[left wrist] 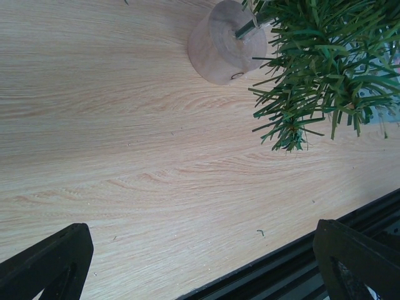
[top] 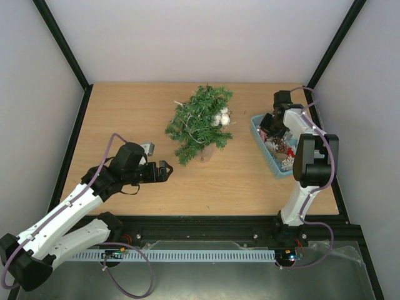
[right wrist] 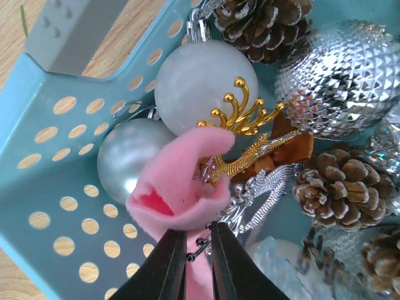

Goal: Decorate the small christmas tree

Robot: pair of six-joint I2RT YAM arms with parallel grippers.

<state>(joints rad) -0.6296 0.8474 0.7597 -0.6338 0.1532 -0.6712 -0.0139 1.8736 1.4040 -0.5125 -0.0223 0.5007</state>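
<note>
Black fingers of the right gripper (right wrist: 199, 265) are drawn nearly together, with the lower end of a pink felt ornament (right wrist: 178, 187) and a thin bead chain pinched between them. The grip sits low on the felt, probably because that loose flap is the easiest part to catch among the hard, round pieces.

All of this is inside the light-blue basket (right wrist: 56, 187), close to its perforated wall. Just beyond the felt lie a matte white ball (right wrist: 194, 78), a silver ball (right wrist: 122, 162) and a gold antler piece (right wrist: 240, 115). A faceted silver ball (right wrist: 340, 78) and frosted pine cones (right wrist: 340, 187) fill the side of the basket away from that wall. The gold piece touches the felt and may snag on a lift.

The overhead view hides this grip under the arm's wrist. It does show what the wrist camera cannot: the small christmas tree (top: 201, 122) stands to the left of the basket, near it but apart, with a few white ornaments (top: 220, 117) in its branches.

The left gripper (left wrist: 206, 269) is spread wide and holds nothing. It hovers low over the table (left wrist: 125, 125), further left of the basket than the tree. Its camera shows the tree's round wooden base (left wrist: 219, 44), which is barely seen from above. It seems placed to steady the tree.
</note>
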